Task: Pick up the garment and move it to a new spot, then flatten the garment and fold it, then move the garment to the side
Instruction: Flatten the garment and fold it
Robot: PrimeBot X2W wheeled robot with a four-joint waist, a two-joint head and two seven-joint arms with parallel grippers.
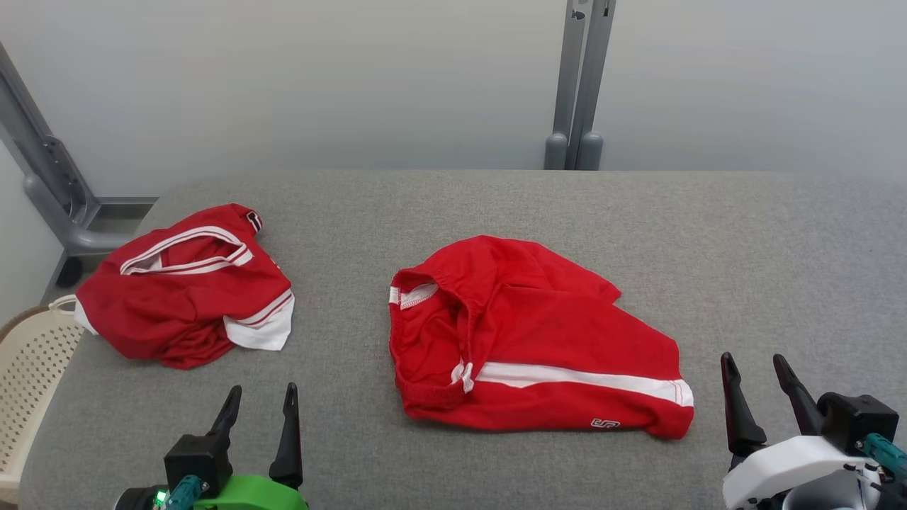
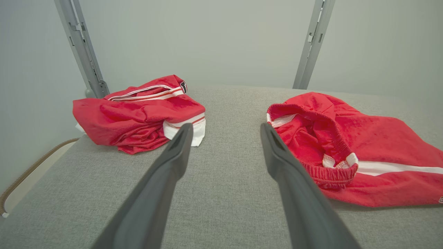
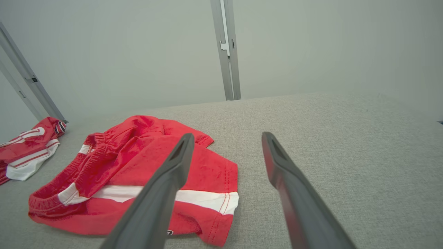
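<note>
I see the red shorts (image 1: 538, 340) lying crumpled in the middle of the grey table (image 1: 496, 198). A red shirt (image 1: 188, 287) sits near its left edge. My left gripper (image 1: 262, 388) and right gripper (image 1: 752, 358) are both open wide, holding nothing.

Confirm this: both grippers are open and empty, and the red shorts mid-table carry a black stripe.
Wrong on the stripe: the head view shows it white, not black, on the red shorts. The left gripper and right gripper are open and empty.
</note>
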